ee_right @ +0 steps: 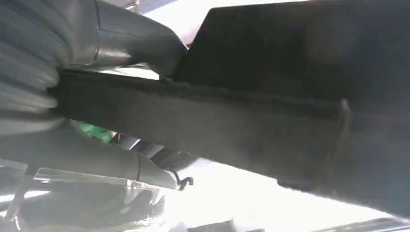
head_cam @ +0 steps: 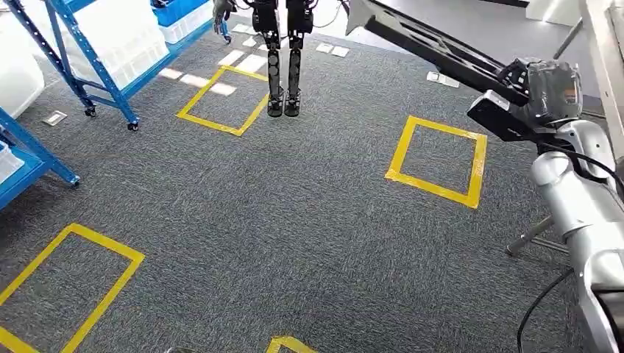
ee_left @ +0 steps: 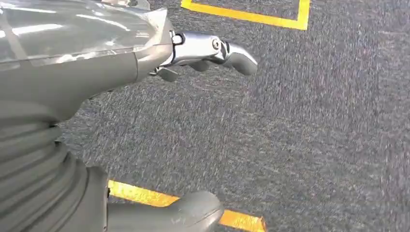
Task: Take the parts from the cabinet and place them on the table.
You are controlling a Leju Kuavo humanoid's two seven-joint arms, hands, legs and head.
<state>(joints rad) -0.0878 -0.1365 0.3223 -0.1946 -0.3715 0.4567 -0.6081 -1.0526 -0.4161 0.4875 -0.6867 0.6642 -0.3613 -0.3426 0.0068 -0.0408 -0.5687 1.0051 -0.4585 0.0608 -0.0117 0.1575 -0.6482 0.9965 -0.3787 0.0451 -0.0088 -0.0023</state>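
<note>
Transit stage, I judge: my right robot hand (head_cam: 541, 92) is clamped on a long black part (head_cam: 427, 44), carried above the grey carpet (head_cam: 294, 220) with its yellow tape squares (head_cam: 439, 158). One part is thus out of the cabinet; placing it on the table is left, and I see the table's edge at the right. The head view adds blue shelving (head_cam: 96, 66) with white bins and a second robot's legs (head_cam: 285, 66) ahead. The right wrist view shows the thumb (ee_right: 145, 43) pressed on the part (ee_right: 270, 125). The left wrist view shows my left robot hand (ee_left: 203, 50) holding nothing, fingers apart, over carpet.
</note>
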